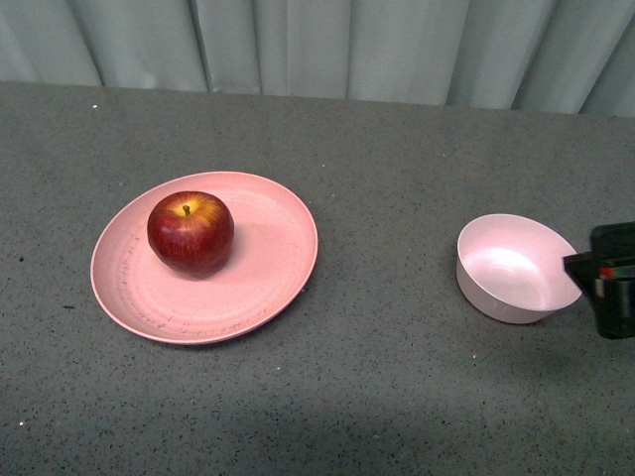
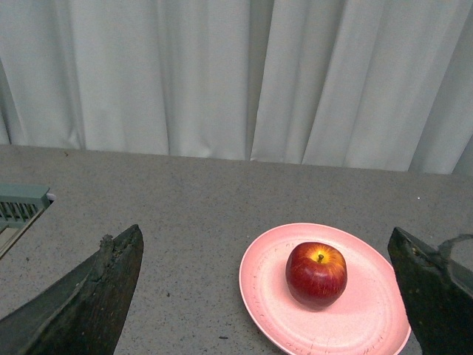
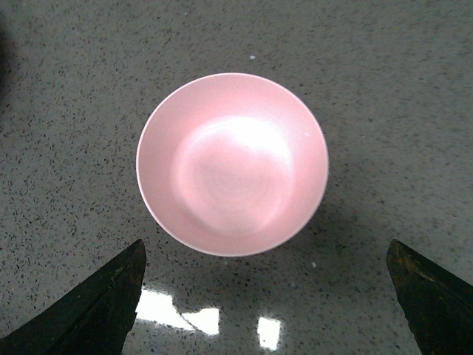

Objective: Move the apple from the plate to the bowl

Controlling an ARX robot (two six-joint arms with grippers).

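Note:
The dark-red apple point(image 1: 190, 232) with a yellow patch at its stem sits upright on the wide salmon-pink plate point(image 1: 268, 268) at the left of the table. The small pale pink bowl point(image 1: 514, 268) stands empty at the right. My right gripper shows as a black part point(image 1: 610, 280) just right of the bowl. In the right wrist view it point(image 3: 264, 296) is open above the table, with the bowl point(image 3: 232, 163) ahead of its fingertips. My left gripper point(image 2: 266, 296) is open, apart from the apple point(image 2: 316, 274) and plate point(image 2: 369, 318). It is out of the front view.
The table point(image 1: 377, 377) is grey and speckled, with a pale curtain point(image 1: 317, 45) along its far edge. A grey-green slatted object point(image 2: 18, 207) lies at the table's edge in the left wrist view.

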